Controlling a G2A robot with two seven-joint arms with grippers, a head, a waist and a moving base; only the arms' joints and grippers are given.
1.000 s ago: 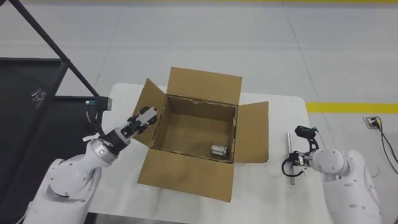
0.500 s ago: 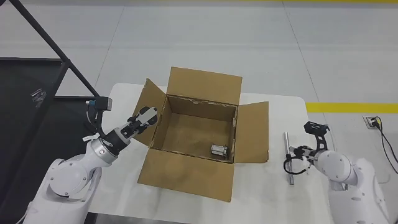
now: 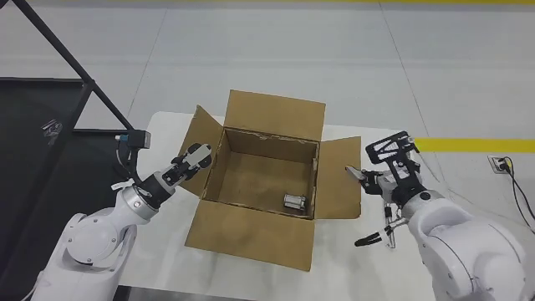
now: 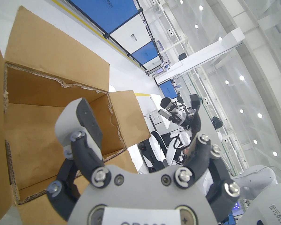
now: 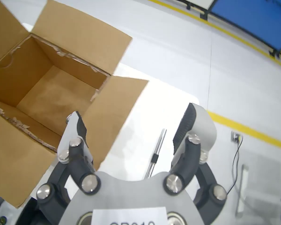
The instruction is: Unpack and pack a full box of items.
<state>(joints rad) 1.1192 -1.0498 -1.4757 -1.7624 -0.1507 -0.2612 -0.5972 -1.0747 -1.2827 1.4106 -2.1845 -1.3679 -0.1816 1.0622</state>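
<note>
The right gripper (image 5: 133, 115) hangs open, its two fingers spread wide with nothing between them. It is above the right part of the tabletop (image 3: 338, 255), between the box's right flap and the right edge. A white label with dark print sits on its mount, cut off by the picture's edge.

Just beyond the fingers a thin metal rod (image 5: 157, 149) lies flat on the tabletop. Its long axis runs from the near edge toward the far edge, about parallel to the right edge. One slim end points toward the far edge, and a small black collar sits partway along it. The rod is apart from the box.

The left gripper (image 4: 139, 113) is also released, its fingers apart and holding nothing. It is beside the box's left flap, toward the left edge of the tabletop; whether it touches the flap cannot be told. Its mount carries a white label too, mostly out of frame.

The cardboard box (image 3: 251, 238) stands upright in the middle of the tabletop with its opening facing up and all four flaps folded outward. It is turned slightly against the tabletop's edges.

A small grey metal part (image 3: 294, 201) lies on the box floor, close to the right wall and toward the near-right corner.
</note>
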